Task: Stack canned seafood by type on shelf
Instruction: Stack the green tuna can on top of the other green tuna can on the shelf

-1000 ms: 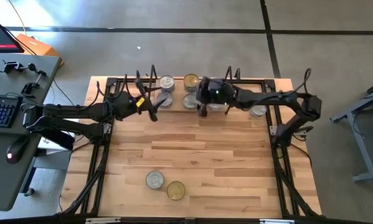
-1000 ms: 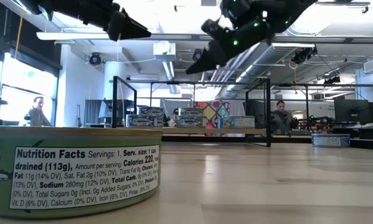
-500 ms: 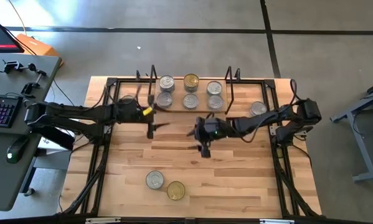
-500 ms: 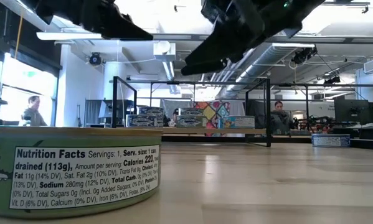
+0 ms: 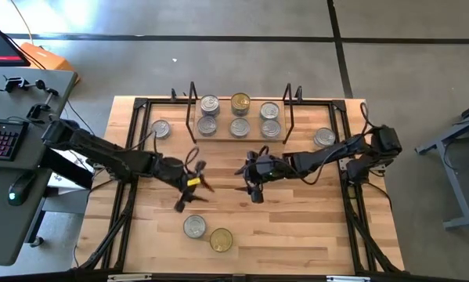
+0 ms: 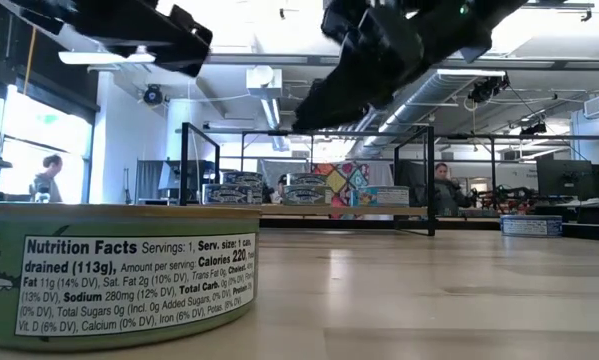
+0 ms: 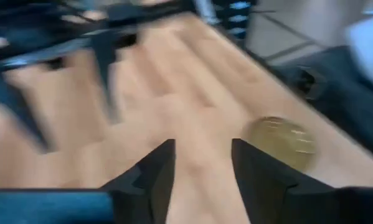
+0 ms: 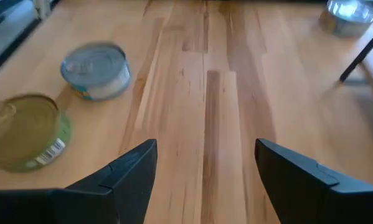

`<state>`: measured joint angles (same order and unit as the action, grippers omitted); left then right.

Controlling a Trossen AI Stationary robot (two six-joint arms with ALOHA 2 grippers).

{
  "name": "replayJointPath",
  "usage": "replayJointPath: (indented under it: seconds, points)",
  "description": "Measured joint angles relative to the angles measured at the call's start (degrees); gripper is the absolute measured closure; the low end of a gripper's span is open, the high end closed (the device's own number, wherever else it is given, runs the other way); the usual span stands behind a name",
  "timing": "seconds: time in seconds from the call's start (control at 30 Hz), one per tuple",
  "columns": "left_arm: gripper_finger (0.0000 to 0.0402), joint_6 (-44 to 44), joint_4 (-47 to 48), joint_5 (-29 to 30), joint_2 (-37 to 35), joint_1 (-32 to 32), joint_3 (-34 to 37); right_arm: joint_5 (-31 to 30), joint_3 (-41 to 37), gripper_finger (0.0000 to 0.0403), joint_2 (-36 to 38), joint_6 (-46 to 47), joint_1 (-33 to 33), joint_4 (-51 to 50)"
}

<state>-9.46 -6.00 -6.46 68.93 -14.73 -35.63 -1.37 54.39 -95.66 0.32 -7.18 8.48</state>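
- The high view alone showed the whole layout: six tins sat on the shelf (image 5: 239, 135), a silver tin (image 5: 194, 226) and a gold tin (image 5: 221, 240) stood close together near the table's front edge
- The left gripper (image 5: 192, 185) moved well above the table, behind that pair, fingers spread and empty; the right gripper (image 5: 250, 174) hung mid-table, likewise parted and empty
- Only the low view (image 6: 117, 272) revealed the near tin's green nutrition label; the right wrist view (image 8: 95, 69) showed the silver one's blue side

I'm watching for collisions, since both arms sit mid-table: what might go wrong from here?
The left gripper and right gripper, both open and empty, hover close together over the table; reaching for the same tin could make them clash. The silver-lidded tin and gold-lidded tin stand close together, so gripping one may shove the other.
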Motion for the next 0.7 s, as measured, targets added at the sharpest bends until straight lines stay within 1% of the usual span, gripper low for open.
replayJointPath:
  seconds: [0.07, 0.13, 0.27, 0.33, 0.4, 0.5, 0.6, 0.7]
  points:
    - [0.0277, 1.9, -1.2, -2.2, 2.5, -1.3, 0.0, 0.0, 0.0, 0.0142, -1.9, 1.7, 0.0, 0.9]
    - [0.0307, 3.7, -2.9, -2.3, 5.8, -2.4, 0.0, -0.1, 0.0, 0.0142, -4.0, 3.8, -0.4, 1.5]
    - [0.0369, 8.6, -10.4, -2.6, 13.9, -4.5, 0.0, 0.0, 0.0, 0.0142, -7.1, 6.7, -3.0, 1.0]
    - [0.0392, 12.0, -14.8, -5.0, 17.8, -5.3, 0.0, -0.6, -1.5, 0.0142, -7.2, 7.8, -4.9, 3.4]
    - [0.0396, 15.4, -20.2, -8.0, 21.4, -6.4, 0.0, -4.1, -4.7, 0.0142, -7.2, 9.1, -7.0, 9.5]
    - [0.0397, 18.4, -27.6, -9.6, 26.4, -8.1, -0.7, -11.5, -12.0, 0.0142, -7.1, 13.6, -10.2, 20.0]
    - [0.0401, 18.9, -28.3, -10.0, 31.3, -9.5, -3.8, -18.4, -18.5, 0.0142, -7.0, 19.5, -13.0, 29.9]
    - [0.0401, 19.5, -24.6, -10.0, 35.3, -9.9, -7.6, -23.7, -22.7, 0.0142, -7.0, 22.8, -15.4, 35.5]
